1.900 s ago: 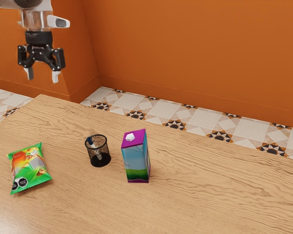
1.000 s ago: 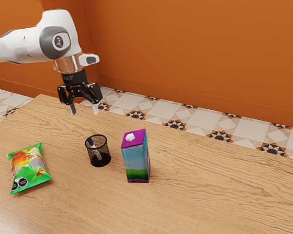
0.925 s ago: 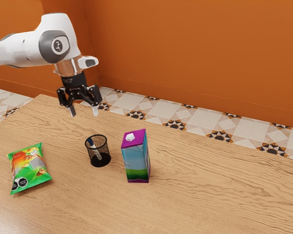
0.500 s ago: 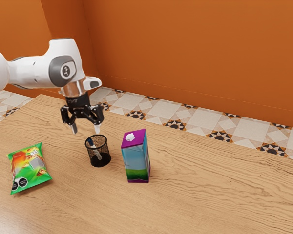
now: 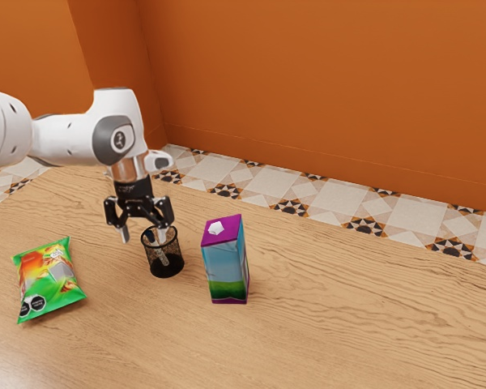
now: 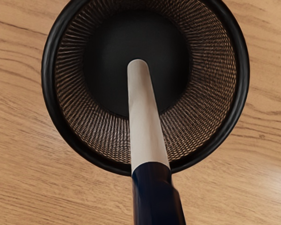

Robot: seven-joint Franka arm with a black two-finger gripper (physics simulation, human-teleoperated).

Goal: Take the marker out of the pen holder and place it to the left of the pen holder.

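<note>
Low over the pen holder, my gripper (image 5: 143, 236) stands open, its two fingers apart on either side of the marker's capped end; contact cannot be told. One fingertip overlaps the holder's mouth, the other hangs beyond its rim on the exterior view's left. The black mesh pen holder (image 5: 166, 266) is upright on the table. In the wrist view, the white marker (image 6: 143, 117) with a dark blue cap leans inside the pen holder (image 6: 49, 79), its cap extending across the rim and its lower end near the dark bottom.
A purple-topped carton (image 5: 226, 263) stands close to the holder, toward the exterior view's right. The green and orange snack bag (image 5: 49, 279) lies on the wooden table (image 5: 348, 324) toward the exterior view's left.
My arm has come in from the exterior view's upper left and moved down to the pen holder, the fingers staying apart. The holder, carton and bag have kept their places.
</note>
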